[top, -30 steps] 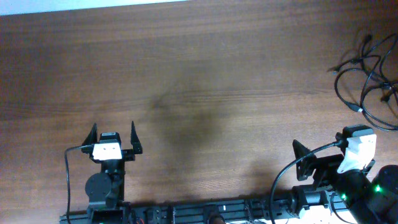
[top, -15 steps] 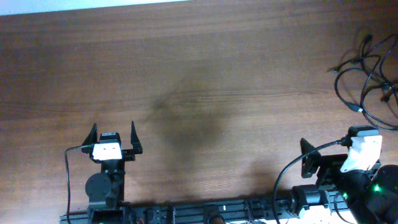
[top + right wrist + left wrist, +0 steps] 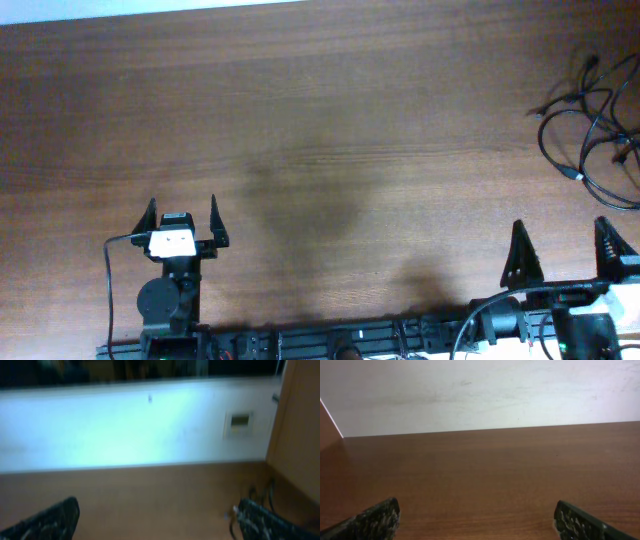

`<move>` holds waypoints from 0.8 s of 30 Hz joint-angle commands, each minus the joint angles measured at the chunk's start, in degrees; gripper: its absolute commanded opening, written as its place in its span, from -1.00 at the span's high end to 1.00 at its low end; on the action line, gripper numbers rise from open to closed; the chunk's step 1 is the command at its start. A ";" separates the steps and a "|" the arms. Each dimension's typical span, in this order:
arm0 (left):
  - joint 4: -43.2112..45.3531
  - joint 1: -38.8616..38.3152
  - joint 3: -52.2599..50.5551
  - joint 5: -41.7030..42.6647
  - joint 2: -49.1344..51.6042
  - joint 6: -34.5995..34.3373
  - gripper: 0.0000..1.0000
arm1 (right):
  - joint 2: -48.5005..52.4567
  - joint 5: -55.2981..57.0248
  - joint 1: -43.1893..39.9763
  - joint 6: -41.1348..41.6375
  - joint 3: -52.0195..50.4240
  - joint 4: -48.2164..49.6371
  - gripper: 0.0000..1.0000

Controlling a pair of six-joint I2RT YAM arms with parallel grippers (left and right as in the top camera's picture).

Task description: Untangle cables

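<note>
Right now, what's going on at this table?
Nothing is being handled yet. The cables lie tangled at the far right side of the table. Both arms sit at the near edge, jaws open and empty: the left gripper well away from the tangle, the right gripper closer, facing it.

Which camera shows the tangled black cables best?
Overhead: the cables lie in plain view at the right edge of the table. The right wrist view catches only a blurred bit low on its right; the left wrist view shows none.
</note>
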 commanded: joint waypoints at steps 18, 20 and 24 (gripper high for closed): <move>-0.37 0.31 -0.04 0.15 -0.37 0.87 -0.98 | -5.60 -2.58 0.31 0.24 -45.62 41.97 -0.98; -0.35 0.31 -0.04 0.15 -0.37 0.87 -0.98 | -5.55 -2.67 0.31 0.26 -47.78 43.71 -0.98; -0.35 0.31 -0.04 0.15 -0.37 0.87 -0.98 | -5.57 -3.80 0.33 0.24 -50.82 45.81 -0.98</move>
